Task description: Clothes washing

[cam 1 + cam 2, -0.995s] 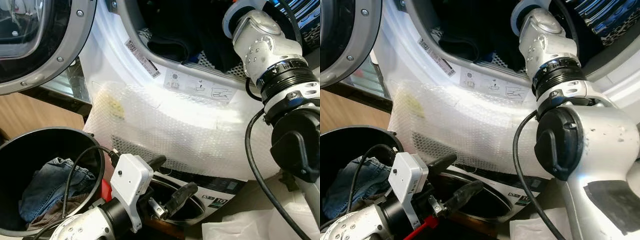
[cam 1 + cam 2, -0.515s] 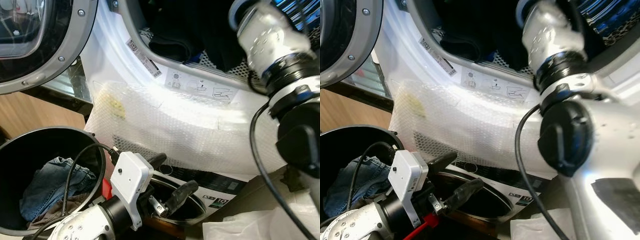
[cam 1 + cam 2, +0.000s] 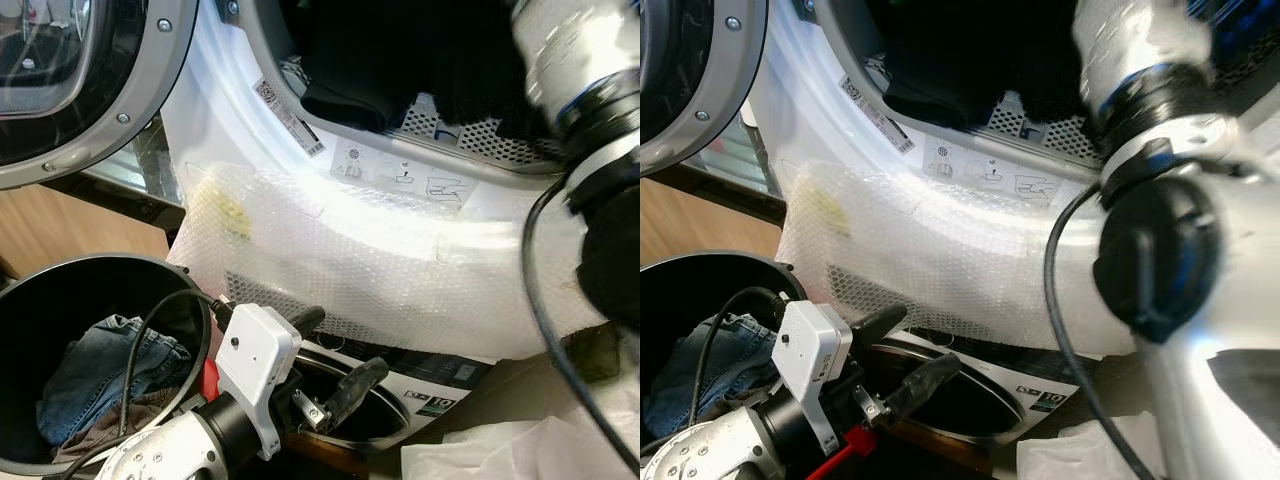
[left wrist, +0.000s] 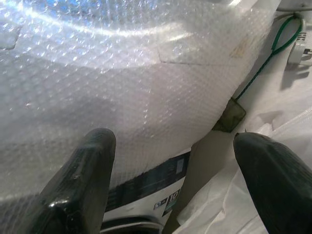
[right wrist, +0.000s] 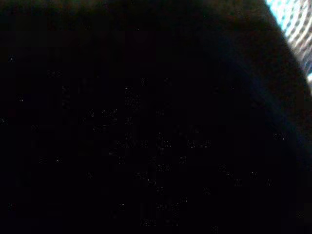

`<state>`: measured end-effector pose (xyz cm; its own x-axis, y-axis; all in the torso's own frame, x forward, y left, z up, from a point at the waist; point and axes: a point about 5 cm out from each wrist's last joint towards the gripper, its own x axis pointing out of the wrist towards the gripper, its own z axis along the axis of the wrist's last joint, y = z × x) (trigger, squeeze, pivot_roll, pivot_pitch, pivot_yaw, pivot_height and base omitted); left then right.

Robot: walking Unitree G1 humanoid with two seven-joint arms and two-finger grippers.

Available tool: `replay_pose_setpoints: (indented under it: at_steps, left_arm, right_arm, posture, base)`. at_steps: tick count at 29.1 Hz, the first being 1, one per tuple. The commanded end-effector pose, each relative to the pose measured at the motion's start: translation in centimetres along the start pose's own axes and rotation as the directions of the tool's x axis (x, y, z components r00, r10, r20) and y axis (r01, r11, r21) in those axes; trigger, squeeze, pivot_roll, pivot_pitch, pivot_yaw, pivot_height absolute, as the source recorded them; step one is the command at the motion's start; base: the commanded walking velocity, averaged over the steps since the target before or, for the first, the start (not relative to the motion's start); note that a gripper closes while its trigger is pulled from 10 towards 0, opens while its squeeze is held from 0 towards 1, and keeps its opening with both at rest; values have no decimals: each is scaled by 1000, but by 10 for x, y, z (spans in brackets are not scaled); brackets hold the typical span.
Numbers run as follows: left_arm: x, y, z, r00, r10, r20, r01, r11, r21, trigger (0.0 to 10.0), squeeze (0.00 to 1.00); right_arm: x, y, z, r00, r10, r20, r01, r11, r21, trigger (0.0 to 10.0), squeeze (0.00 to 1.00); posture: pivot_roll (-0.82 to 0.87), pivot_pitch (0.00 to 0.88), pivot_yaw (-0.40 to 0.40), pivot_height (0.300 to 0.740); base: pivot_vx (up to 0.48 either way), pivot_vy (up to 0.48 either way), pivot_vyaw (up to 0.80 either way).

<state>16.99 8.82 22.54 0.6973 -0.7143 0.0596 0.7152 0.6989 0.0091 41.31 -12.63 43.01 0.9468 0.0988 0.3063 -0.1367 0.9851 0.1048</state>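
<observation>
At the far side of the scene stands the washing machine (image 3: 330,200), its front wrapped in bubble wrap (image 3: 380,270) and its door (image 3: 90,80) swung open to the left; dark clothes (image 3: 400,60) lie inside the drum (image 3: 470,130), heaped at the opening and just inside the lower lip; the right arm (image 3: 1160,230) reaches up on the right into that opening, blurred, and its gripper is buried among the dark fabric, so whether its fingers are spread or closed cannot be told; the right wrist view is almost wholly dark, with a patch of perforated drum wall at one corner. At the near left sits a black basket (image 3: 40,300) holding jeans (image 3: 110,360) and a brownish garment beneath them; just right of it the left gripper (image 3: 335,360) hangs low before the machine, fingers (image 4: 83,175) spread wide and holding nothing.

The step in hand appears to be loading garments deep into the drum; the right gripper should carry fabric well past the lip, so that nothing trails over the door seal; the black garment at the opening should be pushed further in before the door closes; the jeans seem next for collection by the empty left gripper.
</observation>
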Motion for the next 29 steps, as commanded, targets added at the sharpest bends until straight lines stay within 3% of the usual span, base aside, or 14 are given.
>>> replay_pose_setpoints:
  at_steps: [1,3,6,7,8,9,14,19,21,25,29]
  left_arm:
    - [-2,-5,1,1000,-24,2,24,1000,-9,10000,0]
    - [-2,-6,1,1000,-27,-6,27,1000,-14,10000,0]
    - [-2,-5,1,1000,-27,-5,27,1000,-13,10000,0]
    - [-2,-5,1,1000,-25,-2,25,1000,-14,10000,0]
    - [-2,-5,1,1000,-25,-2,25,1000,-14,10000,0]
    - [-2,-5,2,1000,-25,-2,24,1000,-14,10000,0]
    - [-2,-5,2,1000,-21,-5,21,1000,-16,10000,0]
    - [-2,-4,2,1000,-21,-5,21,1000,-17,10000,0]
    - [-3,-3,2,1000,-23,-7,23,1000,-17,10000,0]
    - [-2,-4,2,999,-33,-6,33,999,-19,10000,0]
    - [-1,-4,2,999,-33,-4,33,999,-16,10000,0]
  right_arm:
    - [0,-5,1,1000,-9,-15,9,999,-41,10000,0]
    - [-1,-5,-15,997,14,-75,-19,998,-64,10000,0]
    - [-1,-7,-17,996,17,-88,-22,998,-62,10000,0]
    - [-2,-10,-17,995,15,-99,-23,996,-82,10000,863]
    - [-2,-10,-17,995,15,-99,-23,996,-82,10000,863]
    - [-2,-12,-17,994,18,-104,-25,998,-66,10000,1000]
    - [-3,-19,-10,993,49,-105,-65,985,-158,10000,1000]
    - [-4,-22,-6,991,71,-112,-92,977,-191,10000,1000]
    - [-5,-26,0,990,86,-112,-112,959,-258,10000,1000]
    - [-5,-30,2,990,86,-113,-114,957,-268,10000,1000]
    - [-7,-36,7,989,93,-116,-129,923,-361,10000,1000]
  posture:
    - [110,133,-194,740]
    - [108,136,-191,740]
    - [108,142,-189,740]
    - [109,145,-187,740]
    - [109,145,-187,740]
    - [109,145,-187,740]
    - [104,147,-181,740]
    - [100,148,-178,740]
    - [95,144,-175,740]
    - [97,136,-177,740]
    - [108,126,-185,740]
  base:
    - [0,0,0]
    - [0,0,0]
    - [0,0,0]
    - [0,0,0]
    - [0,0,0]
    - [0,0,0]
    - [0,0,0]
    - [0,0,0]
    - [0,0,0]
    - [0,0,0]
    - [0,0,0]
